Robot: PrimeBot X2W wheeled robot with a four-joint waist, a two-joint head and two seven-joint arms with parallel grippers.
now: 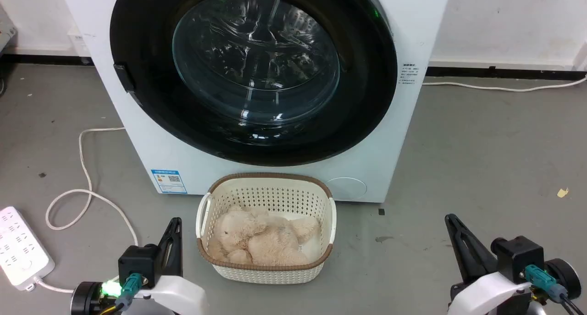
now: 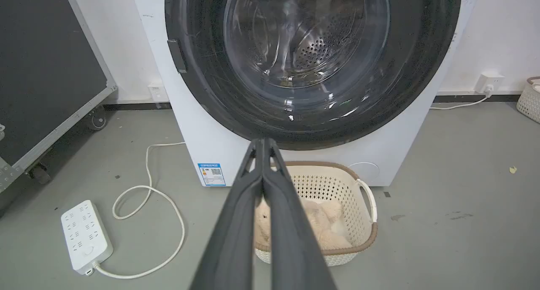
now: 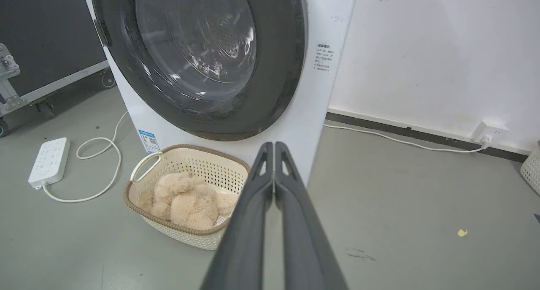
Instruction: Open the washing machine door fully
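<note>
The left gripper point(image 2: 262, 141) and right gripper point(image 3: 274, 144) have long dark-grey fingers point(image 2: 236, 222). White shells point(image 1: 176, 292) carry black blocks point(image 1: 137, 260) and teal plugs point(image 1: 130, 283); a green light point(image 1: 110, 287) glows left.

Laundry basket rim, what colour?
Brown rim on a cream perforated basket; head view shows it best.

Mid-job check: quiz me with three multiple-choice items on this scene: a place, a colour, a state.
1. Where does the laundry basket stand?
A. on the floor before the washing machine
B. on top of it
C. inside the drum
2. What colour is the power strip?
A. black
B. white
C. red
3. How is the washing machine door?
A. swung wide
B. shut
C. taken off
Answers: 1 A, it sits on the floor below the door; 2 B, its casing is white; 3 B, it lies flush on the machine's front.
</note>
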